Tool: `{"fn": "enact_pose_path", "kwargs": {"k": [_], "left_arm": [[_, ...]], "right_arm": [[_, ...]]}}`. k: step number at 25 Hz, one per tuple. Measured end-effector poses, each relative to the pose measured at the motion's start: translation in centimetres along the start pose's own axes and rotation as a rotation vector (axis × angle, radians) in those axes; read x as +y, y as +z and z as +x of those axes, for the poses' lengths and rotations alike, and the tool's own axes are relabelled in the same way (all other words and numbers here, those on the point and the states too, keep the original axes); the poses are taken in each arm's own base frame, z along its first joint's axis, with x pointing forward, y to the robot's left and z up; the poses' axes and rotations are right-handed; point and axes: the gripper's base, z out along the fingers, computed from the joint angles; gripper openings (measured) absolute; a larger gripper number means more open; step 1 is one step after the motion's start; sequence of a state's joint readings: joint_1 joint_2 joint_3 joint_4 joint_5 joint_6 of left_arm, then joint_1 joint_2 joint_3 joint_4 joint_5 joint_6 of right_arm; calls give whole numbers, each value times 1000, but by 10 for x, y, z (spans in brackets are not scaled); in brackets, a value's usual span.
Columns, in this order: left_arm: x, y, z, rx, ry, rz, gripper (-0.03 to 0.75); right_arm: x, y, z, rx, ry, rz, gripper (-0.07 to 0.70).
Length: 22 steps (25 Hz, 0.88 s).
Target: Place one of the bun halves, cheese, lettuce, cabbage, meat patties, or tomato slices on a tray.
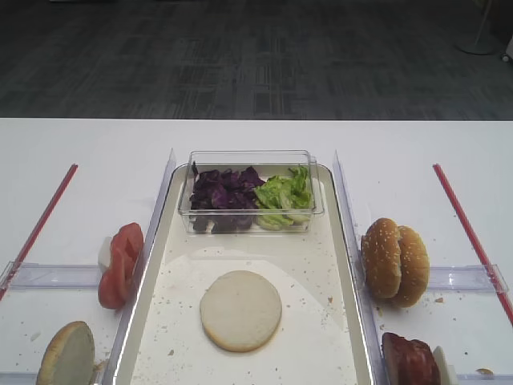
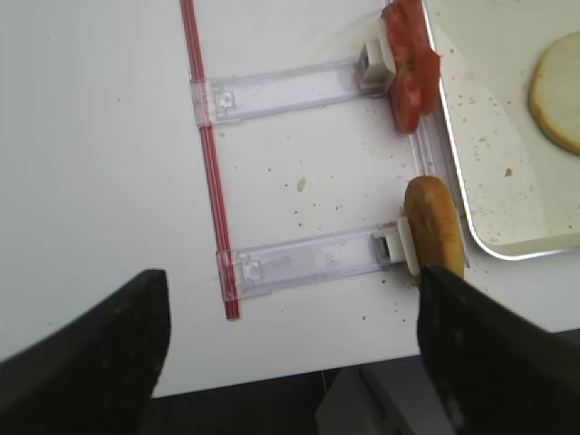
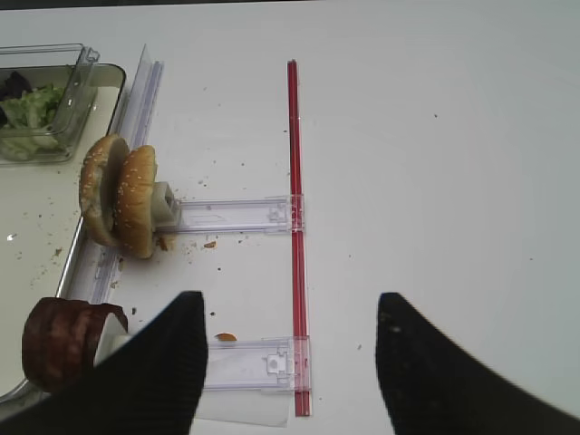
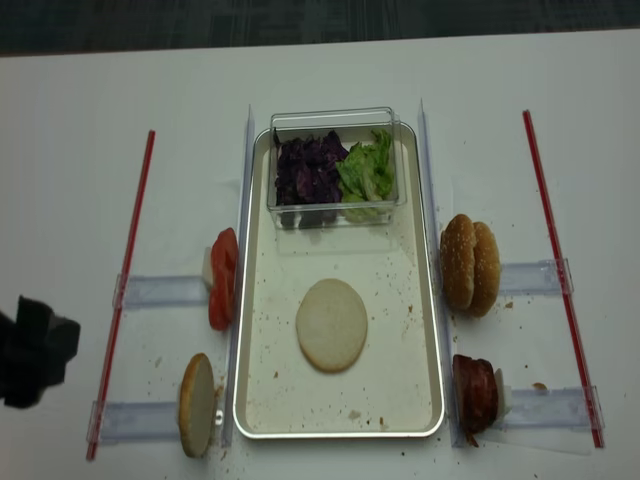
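One plain bun half [image 1: 240, 310] lies flat, cut face up, on the tray [image 1: 325, 265], midway between its long edges and toward the near end. A clear box [image 1: 250, 160] sits at the tray's far end, holding the cabbage [image 1: 223, 190] on its left and the lettuce [image 1: 282, 194] on its right.

Off the tray, on the table [image 1: 88, 160]: tomato slices [image 1: 120, 263] stand on edge against the tray's left edge, with a second plain bun half [image 1: 66, 354] upright at the near-left corner. Sesame buns [image 1: 394, 261] stand beside the right edge; meat patties [image 1: 410, 360] stand at the near-right corner.

The left gripper [image 2: 290, 353] hovers over the table's near-left edge, jaws wide and empty, just beside the upright bun half. The right gripper [image 3: 290, 362] hovers outside the tray's right edge, jaws also wide and empty, close to the patties.

Judgement: one placement appears complete, and neither arm is engaged. A further placement would call for one gripper to descend squarely over a standing item and close across its flat faces. The patties, being glossy, may slip.
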<state>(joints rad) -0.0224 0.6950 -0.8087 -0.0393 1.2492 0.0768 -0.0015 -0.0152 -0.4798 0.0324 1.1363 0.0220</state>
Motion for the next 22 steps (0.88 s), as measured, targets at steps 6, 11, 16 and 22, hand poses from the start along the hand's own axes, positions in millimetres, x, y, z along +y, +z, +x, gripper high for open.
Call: {"fn": "enact_pose_path", "kwargs": {"k": [6,11,16,22], "left_arm": [[-3,-1,41,-75,2,-3,519],[-8,8,72,-134,-14,29,519],[-9,11,92,-193,-12,30,519],[-10,6,104,-291,-7,23,519]], "right_arm": [[0,0,0,0,0,0,445],[0,0,0,0,0,0,445],[0,0,0,0,0,0,445],[0,0,0,0,2,0,445]]}}
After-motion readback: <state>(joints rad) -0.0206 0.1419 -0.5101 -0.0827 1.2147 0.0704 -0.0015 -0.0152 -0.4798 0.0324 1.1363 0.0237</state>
